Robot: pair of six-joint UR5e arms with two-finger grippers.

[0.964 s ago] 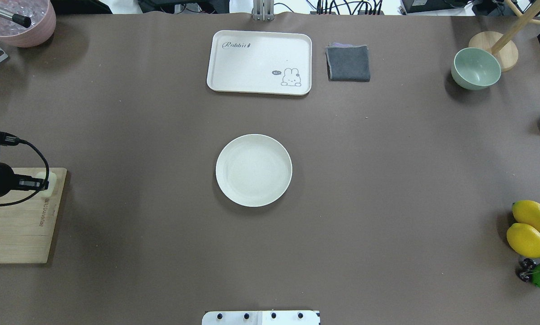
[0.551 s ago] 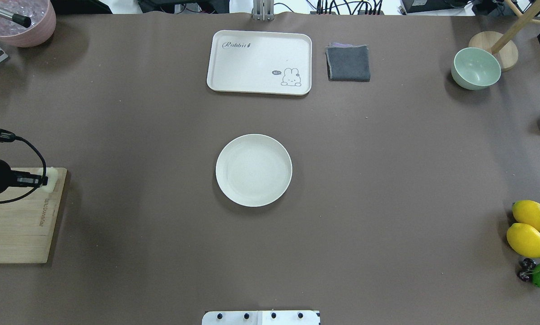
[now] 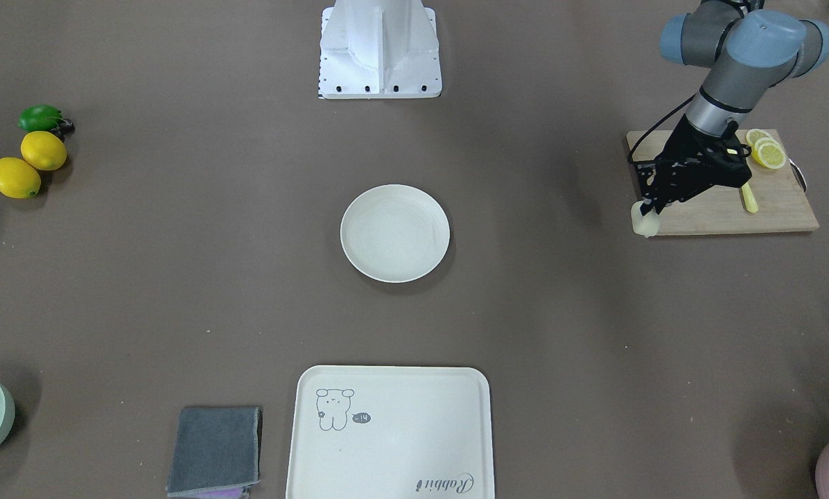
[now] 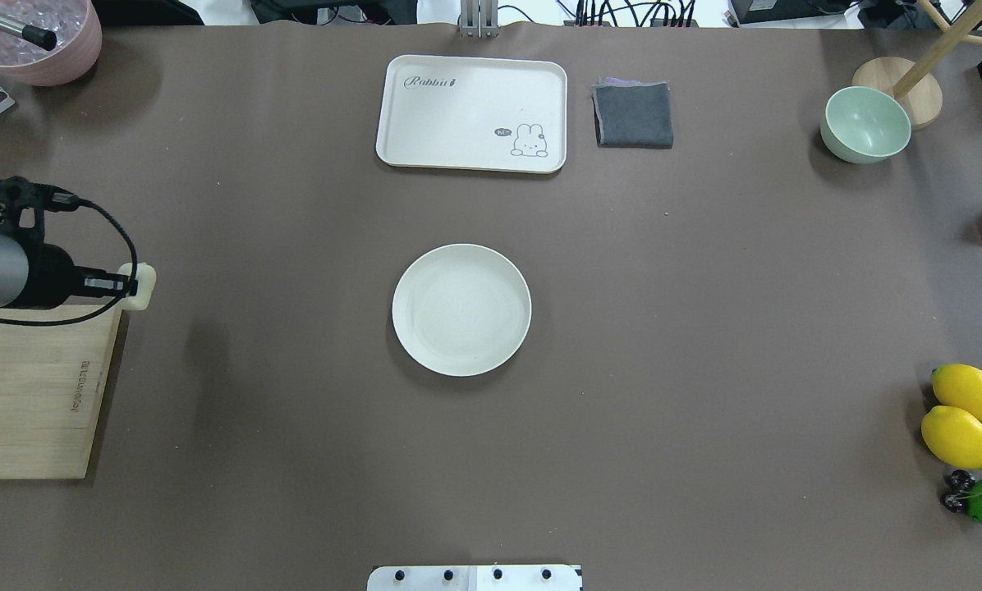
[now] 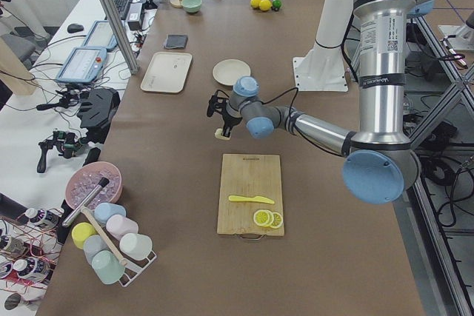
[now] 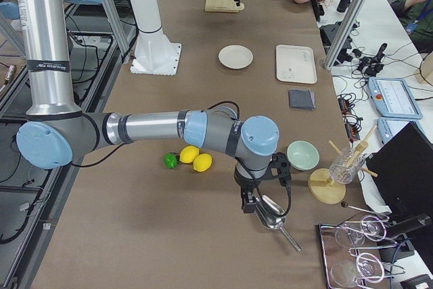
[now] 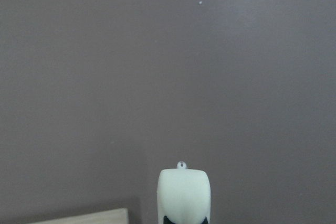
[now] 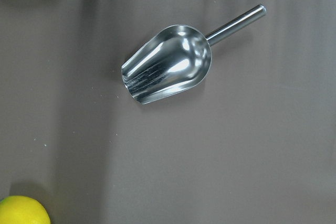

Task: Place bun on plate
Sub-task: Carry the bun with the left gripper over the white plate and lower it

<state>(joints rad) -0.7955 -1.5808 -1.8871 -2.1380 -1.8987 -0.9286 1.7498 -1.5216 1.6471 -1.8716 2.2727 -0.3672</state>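
Note:
The bun (image 4: pixel 143 286), a small pale cream block, hangs in the air just past the far right corner of the wooden cutting board. My left gripper (image 4: pixel 132 285) is shut on it. The front-facing view shows the bun (image 3: pixel 644 223) under the black fingers, off the board's edge. In the left wrist view the bun (image 7: pixel 184 195) fills the bottom centre above bare brown table. The round cream plate (image 4: pixel 461 309) lies empty at the table's middle, well to the right of the bun. My right gripper (image 6: pixel 250 202) shows only in the exterior right view; it is empty, but I cannot tell whether it is open or shut.
The cutting board (image 3: pixel 775 208) carries lemon slices (image 3: pixel 766 149) and a yellow knife (image 3: pixel 748 197). At the far edge are a cream tray (image 4: pixel 472 113), a grey cloth (image 4: pixel 633 115) and a green bowl (image 4: pixel 865 125). Lemons (image 4: pixel 959 414) and a metal scoop (image 8: pixel 168 69) lie at the right.
The left gripper has risen off the cutting board with the bun and moved right and toward the far side, so the bun now hangs beyond the board's corner.

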